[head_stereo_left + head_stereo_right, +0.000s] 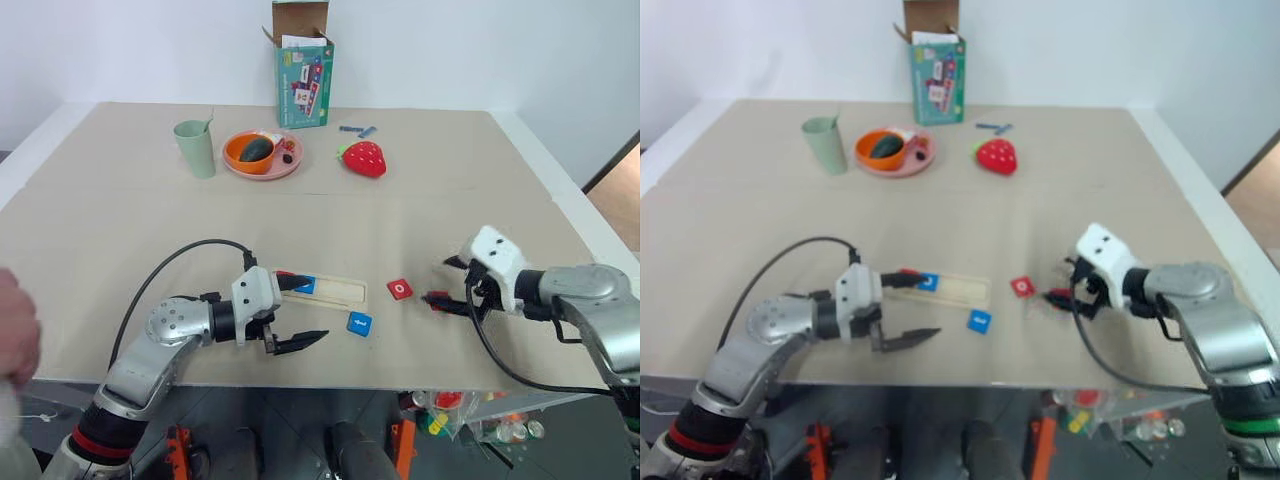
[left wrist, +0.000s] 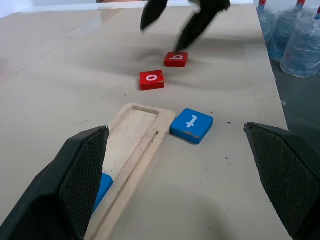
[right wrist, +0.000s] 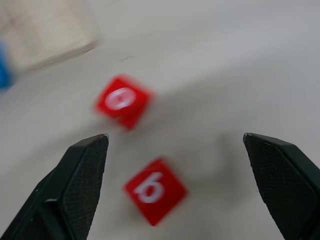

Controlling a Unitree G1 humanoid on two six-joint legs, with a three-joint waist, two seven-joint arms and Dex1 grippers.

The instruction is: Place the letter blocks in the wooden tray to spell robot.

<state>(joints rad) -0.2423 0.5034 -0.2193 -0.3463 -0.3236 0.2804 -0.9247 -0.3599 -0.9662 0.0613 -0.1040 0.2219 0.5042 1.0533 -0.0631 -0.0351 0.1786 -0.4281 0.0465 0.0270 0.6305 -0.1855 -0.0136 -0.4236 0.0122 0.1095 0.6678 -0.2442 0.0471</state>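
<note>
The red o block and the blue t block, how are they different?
The red o block is red with a white o; the blue t block is blue with a white t. The blue t block lies right beside the wooden tray, seemingly touching its end in the left wrist view; the red o block lies apart from it. Both are small flat square tiles lying on the table, outside the tray.

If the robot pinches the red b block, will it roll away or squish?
Probably neither. The red b block is a flat square tile lying face up on the table, so it should slide rather than roll. Its crisp edges suggest it is stiff, not squishy. Being thin and low, it may be fiddly for the open right gripper to catch.
</note>
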